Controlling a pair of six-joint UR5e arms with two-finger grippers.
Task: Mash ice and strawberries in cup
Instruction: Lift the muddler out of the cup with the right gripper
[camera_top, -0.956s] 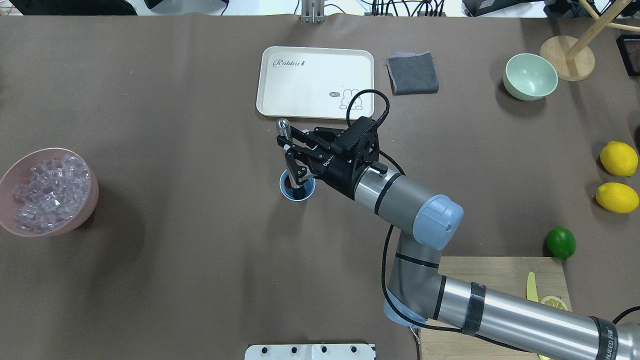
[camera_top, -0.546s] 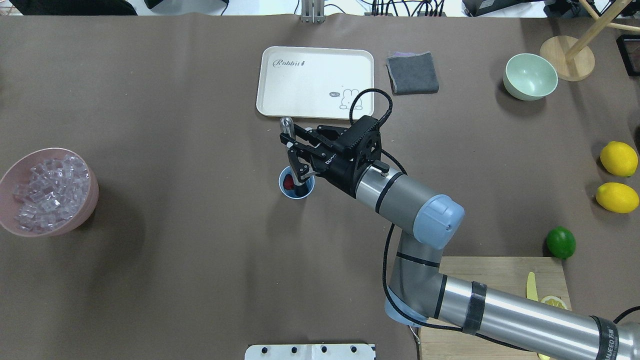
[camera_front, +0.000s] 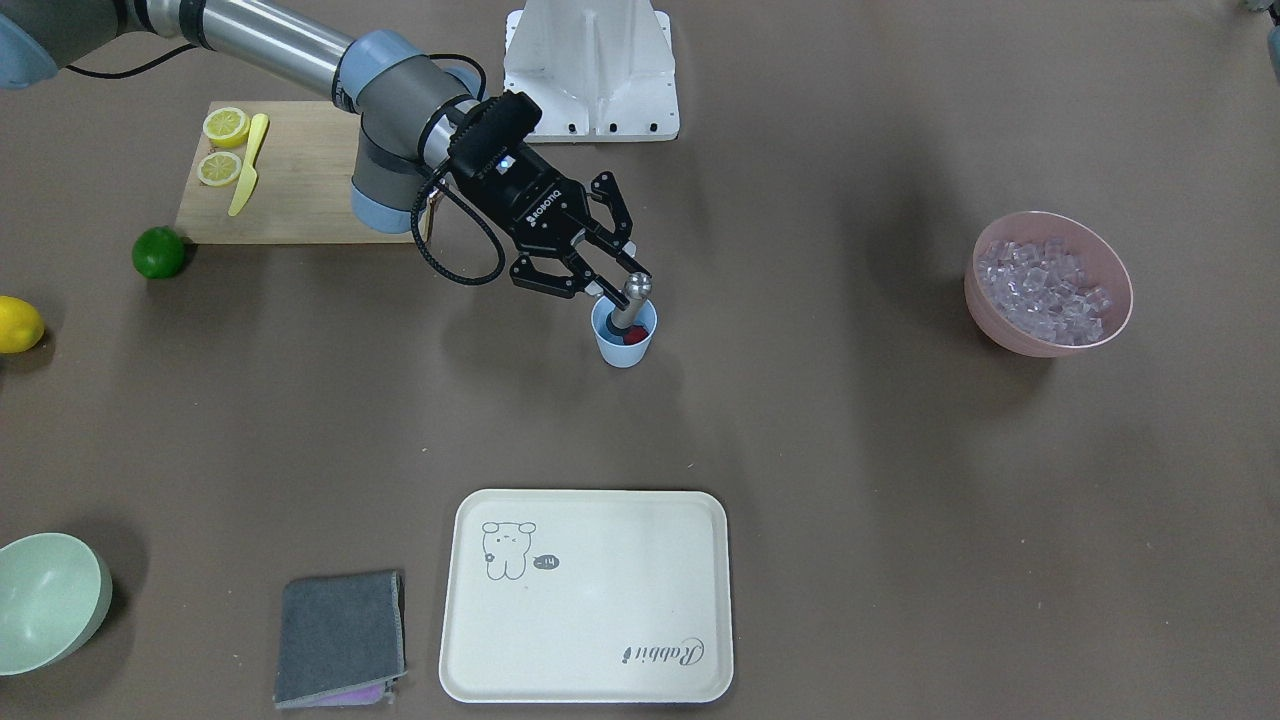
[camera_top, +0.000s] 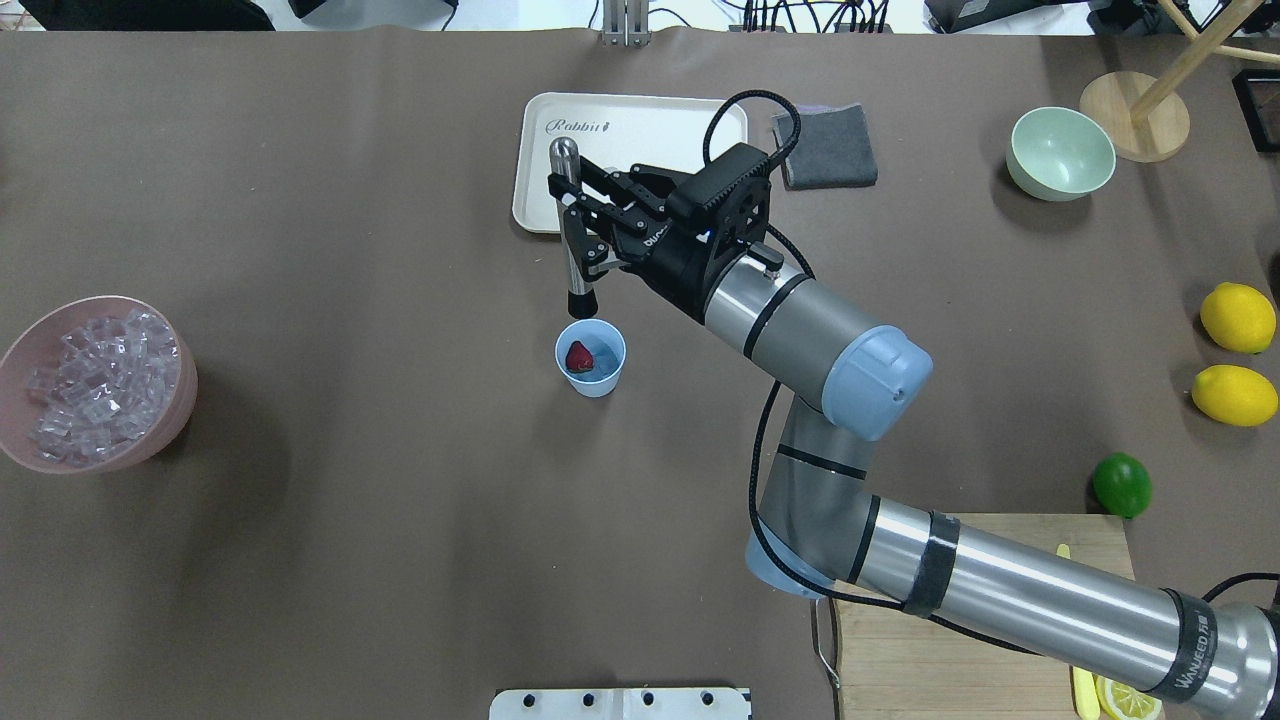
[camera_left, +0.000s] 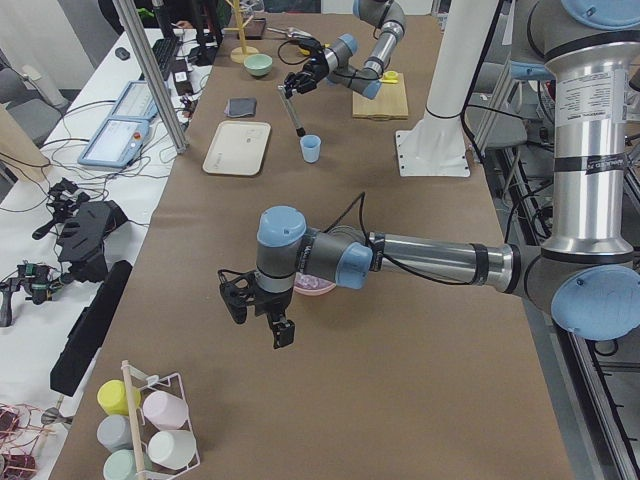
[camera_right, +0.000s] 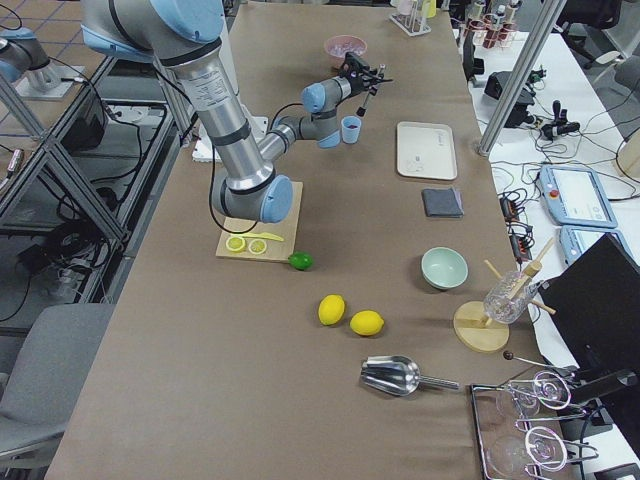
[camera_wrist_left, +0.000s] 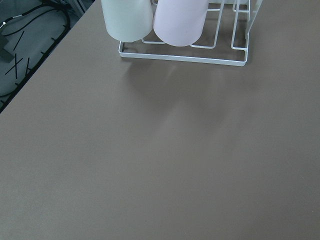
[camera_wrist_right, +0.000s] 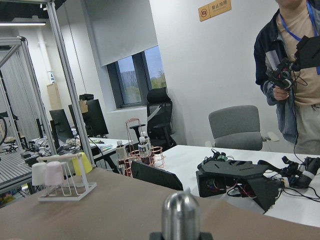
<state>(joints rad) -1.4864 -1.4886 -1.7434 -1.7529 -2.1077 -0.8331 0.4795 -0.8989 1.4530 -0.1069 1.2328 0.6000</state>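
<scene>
One strawberry (camera_top: 579, 357) in one cup (camera_top: 602, 386) — one muddler (camera_top: 578, 290), two whole lemons (camera_top: 1238, 317).

Cup (camera_top: 606, 384): light blue, plain.
Strawberry (camera_top: 579, 357): red.
Ice (camera_top: 100, 380): clear, faint lilac.
Ice bowl (camera_top: 186, 392): pink.
Muddler (camera_top: 575, 270): silver shaft, black tip.
Right gripper (camera_top: 572, 232): black.
Tray (camera_top: 620, 140): cream, grey rabbit sketch and script lettering.
Cloth (camera_top: 835, 150): dark grey, lilac edge.
Far bowl (camera_top: 1030, 180): pale green.
Lemons (camera_top: 1237, 317): yellow.
Lime (camera_top: 1121, 484): deep green.
Table (camera_top: 350, 250): brown all over.
</scene>
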